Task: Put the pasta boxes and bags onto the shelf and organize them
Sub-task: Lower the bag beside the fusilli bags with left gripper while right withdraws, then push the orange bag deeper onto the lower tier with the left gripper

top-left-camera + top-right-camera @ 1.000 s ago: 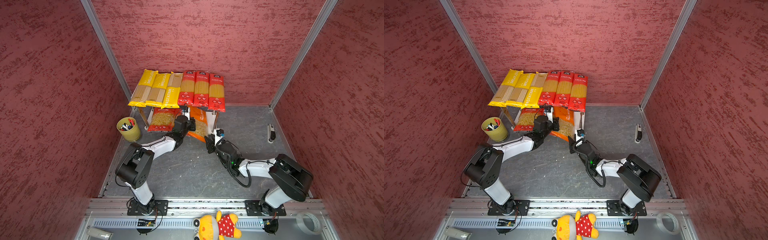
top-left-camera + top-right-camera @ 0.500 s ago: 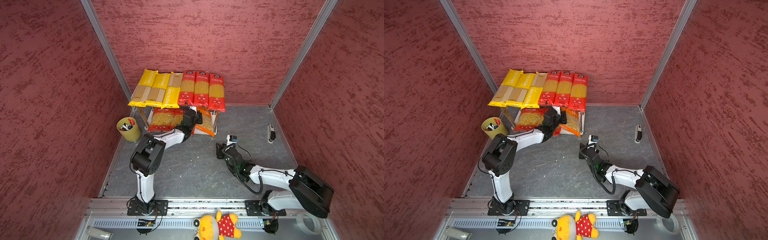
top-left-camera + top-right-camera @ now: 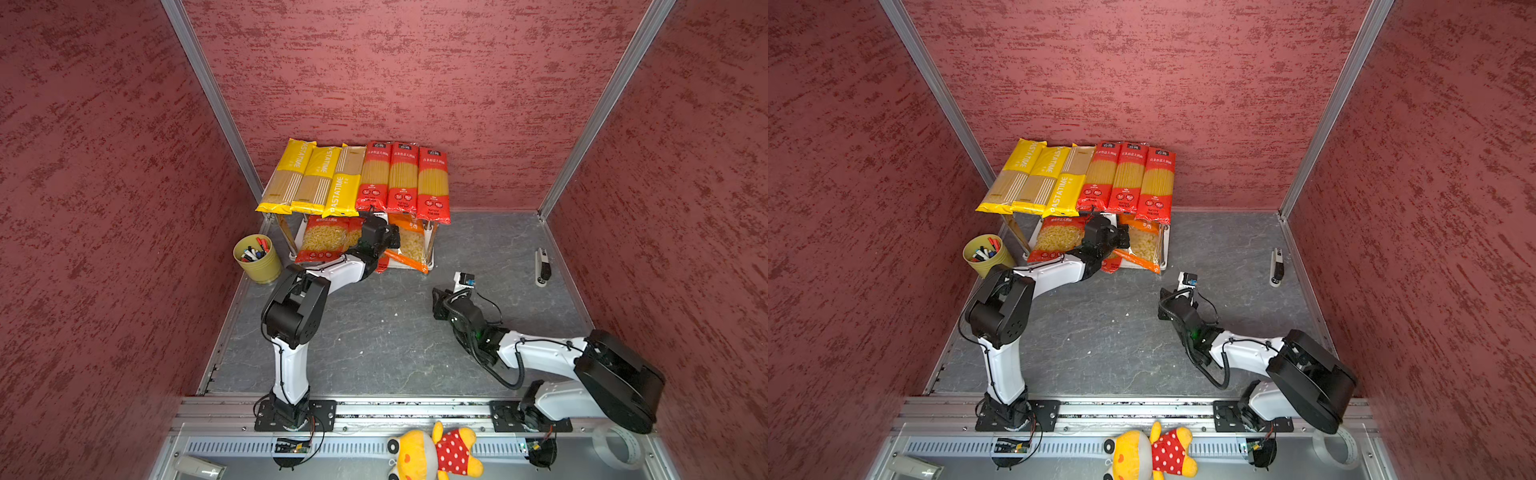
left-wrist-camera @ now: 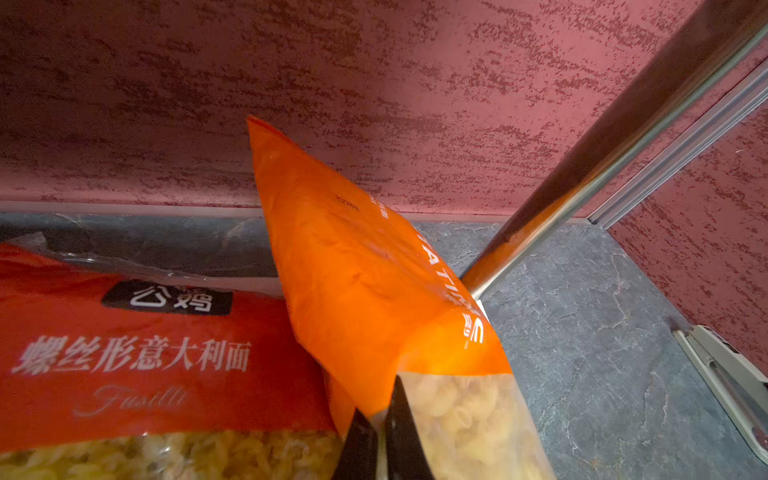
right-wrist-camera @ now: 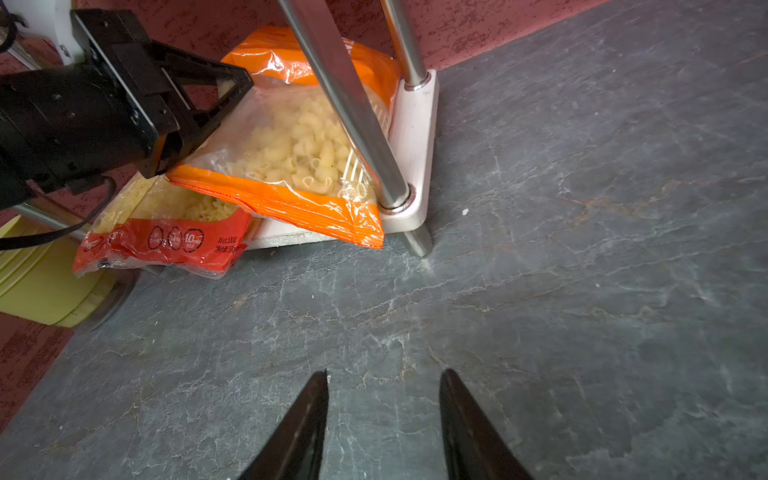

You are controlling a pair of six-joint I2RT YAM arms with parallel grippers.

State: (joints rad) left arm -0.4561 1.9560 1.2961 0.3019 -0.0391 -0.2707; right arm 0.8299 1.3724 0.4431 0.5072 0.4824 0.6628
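- The macaroni bag (image 3: 409,245) is on the lower board of the shelf (image 5: 415,145), at its right end between the right-hand posts. A second back it was half off the shelf front, out on the floor.
- Judgement: the last loose bag is now on the shelf, so the task looks nearly done. Only squaring it up seems left.
- Bag look: it has orange ends and a clear middle full of pale elbow pasta, in soft crinkly film.
- It lies skewed, and the front orange seam hangs over the shelf's front edge. In the left wrist view the far end cocks up off the board. One side rides over the neighbouring red bag.
- The left gripper (image 4: 378,399) has reached further in under the shelf's top board. Its fingers are pressed together with the tips against the bag's clear part. I can't tell if a fold of film is caught between them.
- There are two short red bags on the lower board. One (image 3: 320,241) is at the shelf's left end. The other (image 5: 166,241) is mid-shelf, with its end sticking out past the front edge.
- On the shelf's top board, three yellow packs (image 3: 316,178) lie left and three red packs (image 3: 403,178) right. They sit side by side and overhang the front.
- The right gripper (image 5: 384,372) has backed off from the shelf front. It now sits well out from the shelf's right front corner, over bare floor, with fingers spread and holding nothing.
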